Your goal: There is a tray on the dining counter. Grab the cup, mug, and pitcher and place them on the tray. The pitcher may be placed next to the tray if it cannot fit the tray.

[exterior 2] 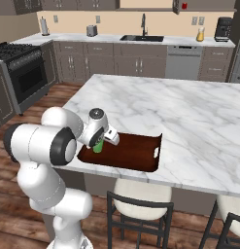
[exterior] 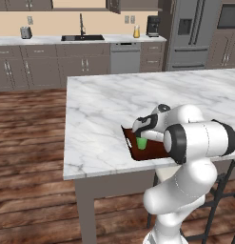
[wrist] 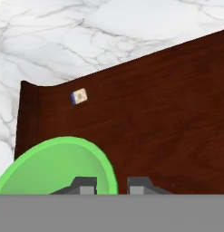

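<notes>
the cup (wrist: 54, 167) looks light and stiff, with smooth sides that could slip. the best place to hold it is by its rim, one jaw inside and one outside. it is small, bright green and open on top. it stands in the brown tray (exterior 2: 136, 151) on the white tabletop (exterior 2: 189, 112). the gripper (wrist: 111, 185) jaws sit narrow, on either side of the rim; i cannot tell if they grip it.

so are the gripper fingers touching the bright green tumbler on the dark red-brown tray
Cannot tell. In the hand view the fingertips straddle the green tumbler's rim over the dark red-brown tray, but the grey band hides any contact.
</notes>
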